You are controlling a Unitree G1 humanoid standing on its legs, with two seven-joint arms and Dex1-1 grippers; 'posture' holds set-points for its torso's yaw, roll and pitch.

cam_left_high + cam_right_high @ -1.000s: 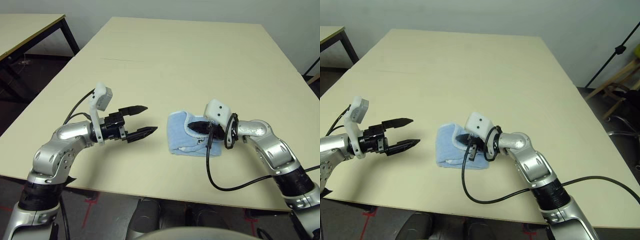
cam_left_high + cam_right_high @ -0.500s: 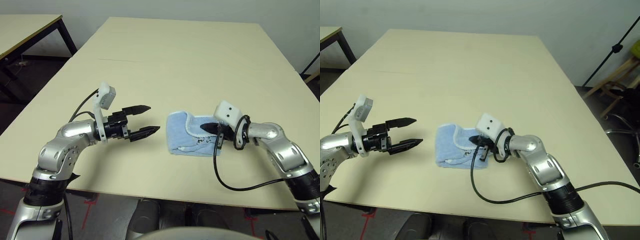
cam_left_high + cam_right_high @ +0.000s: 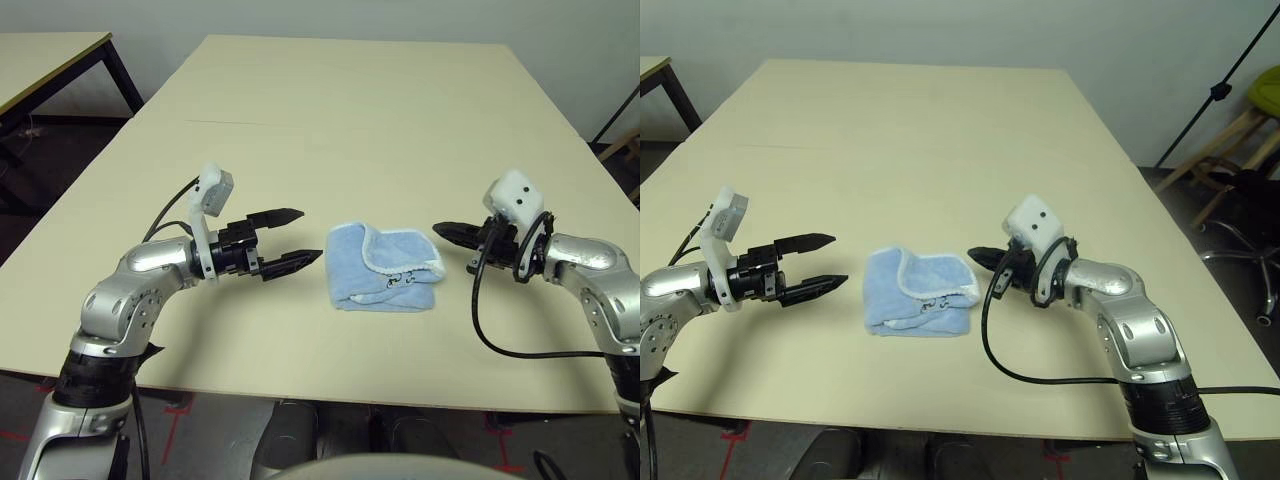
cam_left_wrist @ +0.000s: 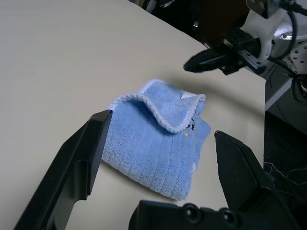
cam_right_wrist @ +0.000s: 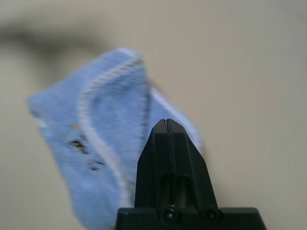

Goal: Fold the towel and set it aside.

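Beige table [image 3: 330,130] bears folded light-blue towel [image 3: 385,268], white-edged flap curled.

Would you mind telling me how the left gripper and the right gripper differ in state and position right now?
The left gripper has its fingers spread open; the right gripper is shut, fingers pressed together. The left one sits on the left of the towel, the right one on its right. Both point toward the towel, touch nothing and hold nothing.
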